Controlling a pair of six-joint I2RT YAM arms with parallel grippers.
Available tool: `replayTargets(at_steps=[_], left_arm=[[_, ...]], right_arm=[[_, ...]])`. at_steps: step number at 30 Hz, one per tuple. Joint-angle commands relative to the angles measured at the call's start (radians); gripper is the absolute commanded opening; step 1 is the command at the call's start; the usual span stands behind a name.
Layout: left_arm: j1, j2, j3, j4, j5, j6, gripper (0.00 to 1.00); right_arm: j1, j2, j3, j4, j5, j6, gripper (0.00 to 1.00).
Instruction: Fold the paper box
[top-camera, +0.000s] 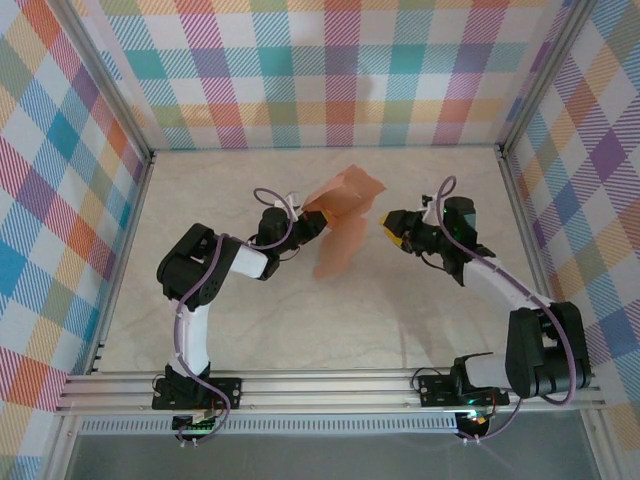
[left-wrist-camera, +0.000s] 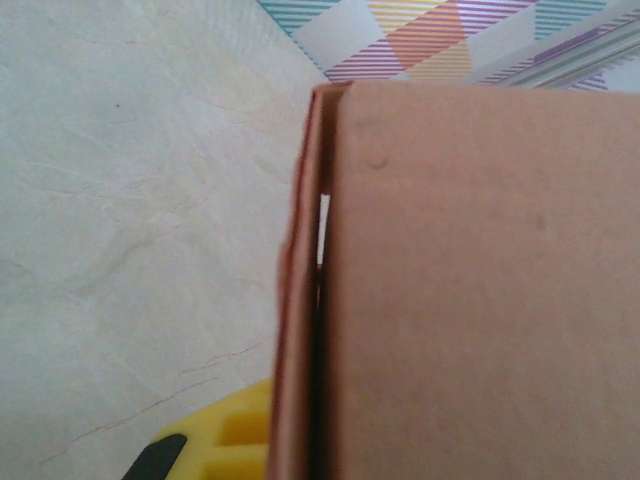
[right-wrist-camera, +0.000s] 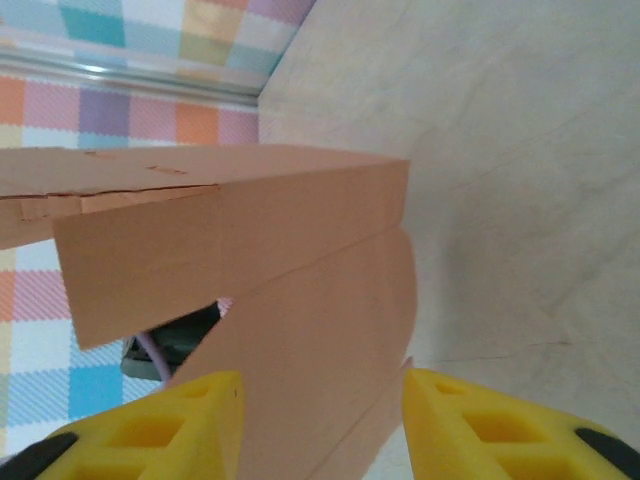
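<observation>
Holding the paper box (top-camera: 345, 222) off the table, my left pincer (top-camera: 303, 214) clamps its edge, steadying it for my right pincer (top-camera: 388, 228) just beside. Left wrist: card directly ahead. Right wrist: jaws parted, a flap (right-wrist-camera: 320, 340) ahead of them for folding.

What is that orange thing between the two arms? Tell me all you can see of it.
The paper box is thin salmon-orange card, matte, creased into panels and flaps, half folded and held tilted above the middle of the table. The left pincer is shut on one edge; a lower flap hangs beyond the right pincer's open yellow fingers, not touching them.
</observation>
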Motion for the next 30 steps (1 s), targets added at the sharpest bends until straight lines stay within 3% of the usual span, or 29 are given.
replayTargets(at_steps=[1,9,19,30], left_arm=[[-0.001,0.009,0.0,0.083,0.022,-0.015,0.0],[-0.002,0.003,-0.011,0.09,0.028,0.006,0.0],[-0.005,0.02,-0.011,0.096,0.025,0.016,0.0],[-0.008,0.017,-0.017,0.092,0.013,0.037,0.0]], right_arm=[[0.017,0.041,0.061,0.121,-0.035,0.051,0.44],[0.054,0.162,0.13,0.228,-0.067,0.126,0.38],[0.093,0.21,0.158,0.219,-0.069,0.123,0.44],[0.099,0.235,0.163,0.175,-0.068,0.144,0.19]])
